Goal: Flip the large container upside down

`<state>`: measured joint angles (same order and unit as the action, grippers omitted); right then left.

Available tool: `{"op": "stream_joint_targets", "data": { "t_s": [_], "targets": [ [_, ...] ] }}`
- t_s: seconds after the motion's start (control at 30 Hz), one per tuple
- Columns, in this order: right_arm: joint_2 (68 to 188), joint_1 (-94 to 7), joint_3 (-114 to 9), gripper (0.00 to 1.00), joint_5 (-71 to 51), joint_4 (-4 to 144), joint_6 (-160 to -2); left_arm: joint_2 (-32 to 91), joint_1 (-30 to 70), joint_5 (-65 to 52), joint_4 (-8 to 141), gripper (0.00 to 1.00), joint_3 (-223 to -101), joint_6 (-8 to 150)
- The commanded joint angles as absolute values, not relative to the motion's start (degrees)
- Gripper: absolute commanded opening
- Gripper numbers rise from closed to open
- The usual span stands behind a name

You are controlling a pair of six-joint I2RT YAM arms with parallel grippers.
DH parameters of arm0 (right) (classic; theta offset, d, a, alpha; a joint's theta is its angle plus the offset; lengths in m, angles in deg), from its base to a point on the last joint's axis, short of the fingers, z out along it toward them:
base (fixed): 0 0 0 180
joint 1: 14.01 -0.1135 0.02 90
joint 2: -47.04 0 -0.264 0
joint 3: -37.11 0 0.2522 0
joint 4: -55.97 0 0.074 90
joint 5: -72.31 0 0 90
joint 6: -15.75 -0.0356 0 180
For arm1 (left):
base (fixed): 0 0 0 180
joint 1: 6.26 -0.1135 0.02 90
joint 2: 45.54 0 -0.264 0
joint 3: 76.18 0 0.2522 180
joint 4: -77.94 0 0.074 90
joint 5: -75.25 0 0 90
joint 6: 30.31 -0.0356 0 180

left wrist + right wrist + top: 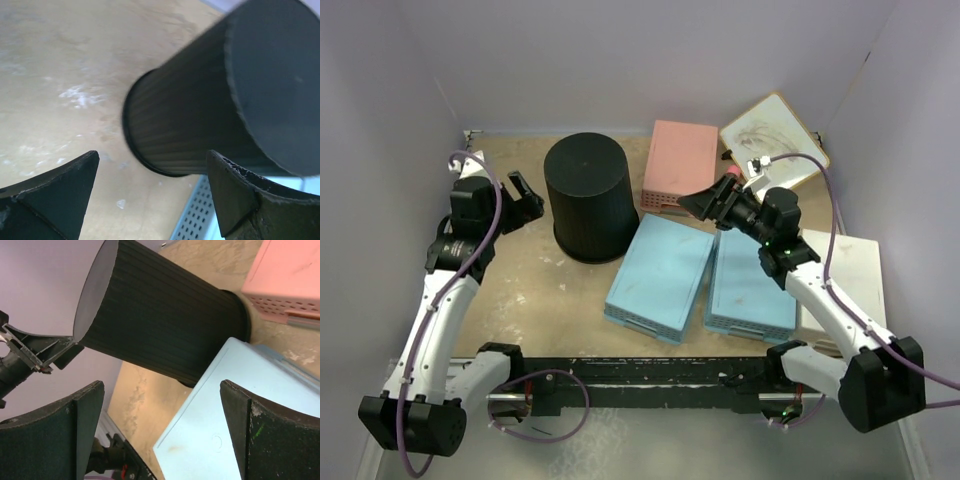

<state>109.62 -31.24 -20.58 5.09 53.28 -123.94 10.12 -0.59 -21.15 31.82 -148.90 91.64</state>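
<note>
The large container, a tall black ribbed bucket (588, 200), stands on the table at back centre with its narrow closed base up and its wide rim down. It also shows in the left wrist view (200, 100) and the right wrist view (165, 325). My left gripper (525, 198) is open and empty just left of the bucket, not touching it; its jaws (152, 155) frame the bucket's rim. My right gripper (705, 203) is open and empty to the bucket's right, above a light-blue basket; it points at the bucket's side in the right wrist view (162, 385).
Two light-blue baskets (660, 275) (752, 285) lie upside down right of the bucket, the nearer one close to its rim. A pink basket (680, 165) sits behind them, a wood-framed whiteboard (775, 135) at back right, a white basket (855, 275) far right. Walls enclose the table.
</note>
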Motion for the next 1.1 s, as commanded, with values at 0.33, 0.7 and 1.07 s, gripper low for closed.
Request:
{"op": "stream_joint_targets", "data": {
  "t_s": [0.33,0.7,1.07],
  "targets": [
    [110.0,-31.2,-18.0,1.0,9.2,39.5,-127.0,5.9,-0.6,-18.3,37.1,0.85,-151.6,92.1],
    [105.4,-31.2,-22.0,1.0,1.1,46.8,-119.1,1.0,-0.5,-31.5,36.9,0.85,-152.6,92.5],
    [100.7,-31.1,-20.9,1.0,-6.1,47.4,-115.3,0.0,-0.6,-37.4,37.2,0.84,-153.4,91.3]
  ]
}}
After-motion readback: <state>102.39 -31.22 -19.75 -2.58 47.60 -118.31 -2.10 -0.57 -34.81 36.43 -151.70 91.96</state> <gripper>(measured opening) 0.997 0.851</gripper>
